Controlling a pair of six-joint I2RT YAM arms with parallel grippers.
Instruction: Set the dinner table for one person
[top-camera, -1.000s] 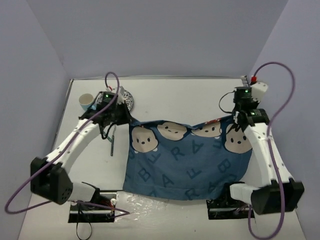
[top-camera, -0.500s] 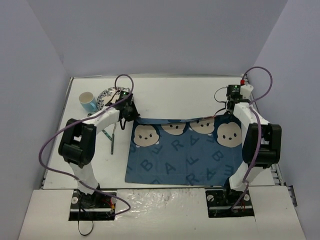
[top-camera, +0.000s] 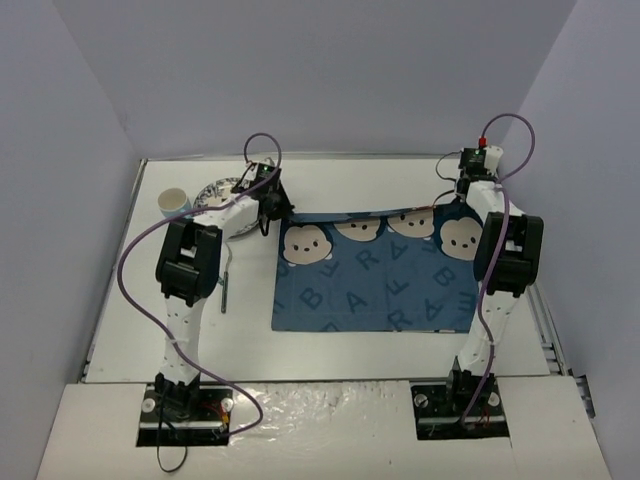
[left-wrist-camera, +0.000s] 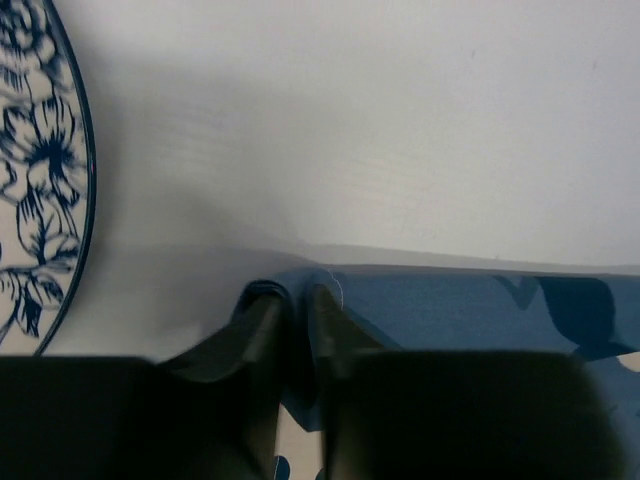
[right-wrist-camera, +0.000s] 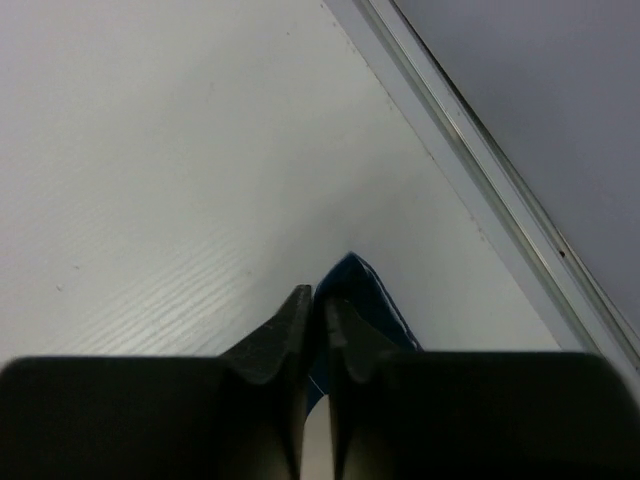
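Observation:
A blue cartoon-face placemat (top-camera: 375, 275) lies spread on the white dinner table (top-camera: 350, 185), its far edge lifted. My left gripper (top-camera: 279, 208) is shut on the placemat's far left corner (left-wrist-camera: 300, 290). My right gripper (top-camera: 462, 195) is shut on the far right corner (right-wrist-camera: 350, 275). Both arms are stretched far out towards the back of the table. In both wrist views the blue cloth shows pinched between the dark fingers, just above the white tabletop.
A blue-flowered plate (top-camera: 215, 192) lies at the far left, also in the left wrist view (left-wrist-camera: 40, 170). A small cup (top-camera: 174, 203) stands left of it. A dark utensil (top-camera: 226, 280) lies left of the placemat. The table's metal rim (right-wrist-camera: 480, 160) runs close by the right gripper.
Both arms have reached further back, dragging the placemat away from the near edge towards the table's middle. The cloth now lies flatter and more taut.

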